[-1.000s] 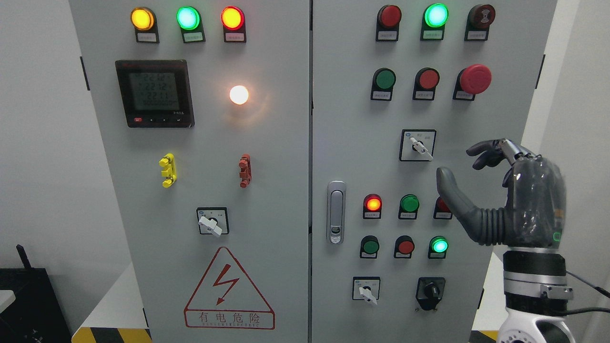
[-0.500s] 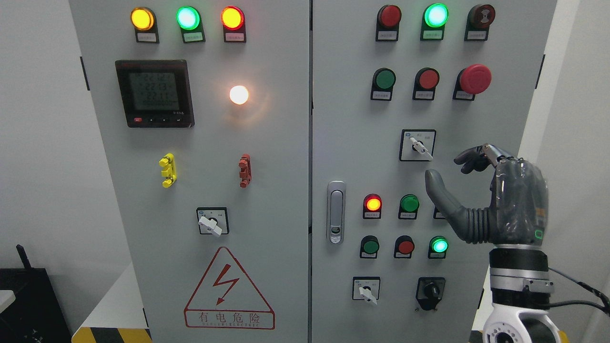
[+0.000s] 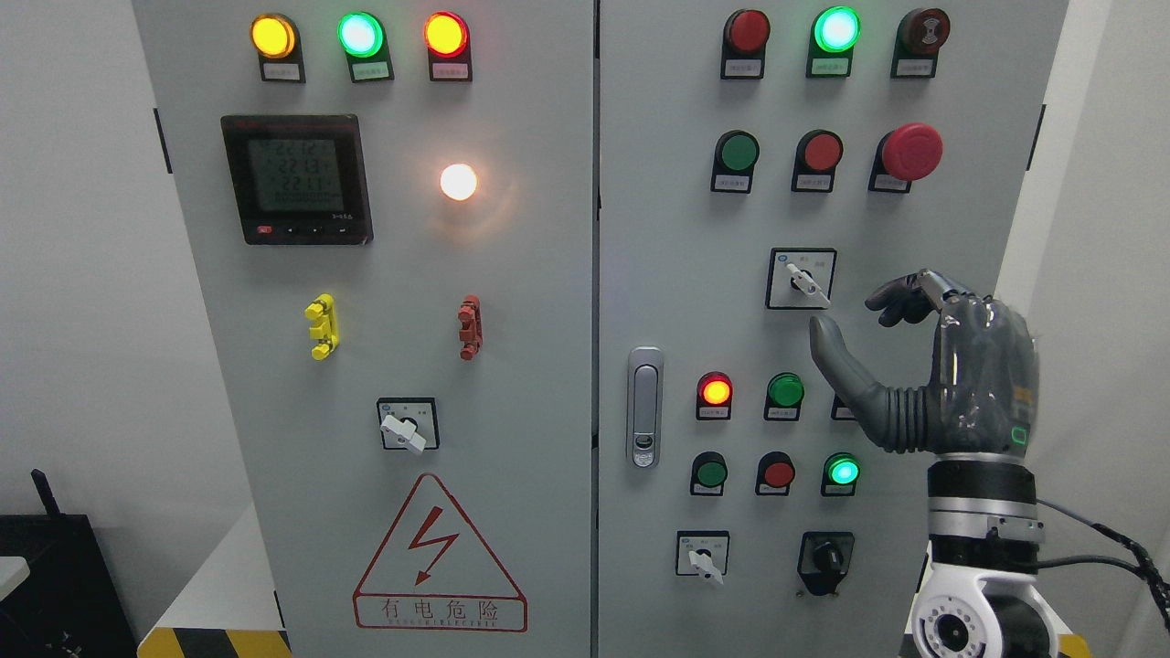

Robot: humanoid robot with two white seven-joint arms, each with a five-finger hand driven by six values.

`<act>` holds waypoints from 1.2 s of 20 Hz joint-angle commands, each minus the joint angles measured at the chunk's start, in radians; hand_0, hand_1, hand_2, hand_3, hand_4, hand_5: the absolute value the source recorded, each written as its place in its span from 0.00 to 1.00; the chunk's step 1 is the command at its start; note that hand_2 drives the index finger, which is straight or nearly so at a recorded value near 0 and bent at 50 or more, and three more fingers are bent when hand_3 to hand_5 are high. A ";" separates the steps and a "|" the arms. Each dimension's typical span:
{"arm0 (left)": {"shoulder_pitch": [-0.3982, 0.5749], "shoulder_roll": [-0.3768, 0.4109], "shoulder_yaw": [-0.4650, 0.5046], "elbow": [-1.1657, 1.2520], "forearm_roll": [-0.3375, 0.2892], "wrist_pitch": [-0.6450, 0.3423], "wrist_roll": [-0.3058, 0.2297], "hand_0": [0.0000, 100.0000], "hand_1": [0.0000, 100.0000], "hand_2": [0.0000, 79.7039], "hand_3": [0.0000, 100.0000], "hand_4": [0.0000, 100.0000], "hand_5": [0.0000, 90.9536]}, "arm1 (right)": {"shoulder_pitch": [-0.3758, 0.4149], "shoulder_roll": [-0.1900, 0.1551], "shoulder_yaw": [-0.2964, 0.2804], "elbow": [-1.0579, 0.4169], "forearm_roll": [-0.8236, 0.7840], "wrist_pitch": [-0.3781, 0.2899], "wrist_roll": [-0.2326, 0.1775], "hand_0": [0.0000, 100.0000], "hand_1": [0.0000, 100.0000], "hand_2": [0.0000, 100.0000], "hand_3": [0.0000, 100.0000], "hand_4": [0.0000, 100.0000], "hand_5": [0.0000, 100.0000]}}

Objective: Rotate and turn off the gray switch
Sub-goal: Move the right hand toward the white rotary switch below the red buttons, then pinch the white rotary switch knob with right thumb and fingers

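white walls [image 3: 82,274] both sides, even indoor light; black box [image 3: 55,585] at lower-left corner, yellow-black hazard tape [image 3: 215,642] on the floor beside it

Matt grey painted metal cabinet [image 3: 548,366], shiny metal door handle [image 3: 644,407], glossy plastic buttons [image 3: 910,151]

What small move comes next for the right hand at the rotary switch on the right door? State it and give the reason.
Probably ease the right hand a little further left and up, so thumb and fingers bracket the white lever of the gray square rotary switch. The hand is open and holds nothing, just right of and below the switch, and the lever points down-right, untouched.
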 commanded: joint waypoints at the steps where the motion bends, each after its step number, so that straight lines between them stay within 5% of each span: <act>1: 0.000 0.000 0.032 0.023 -0.008 0.001 0.001 0.12 0.39 0.00 0.00 0.00 0.00 | -0.016 0.017 -0.007 0.052 0.018 0.006 -0.001 0.09 0.33 0.55 0.71 0.70 0.82; 24: 0.001 0.000 0.032 0.023 -0.008 0.001 0.001 0.12 0.39 0.00 0.00 0.00 0.00 | -0.059 0.026 0.043 0.076 0.041 0.057 -0.016 0.09 0.30 0.57 0.71 0.70 0.83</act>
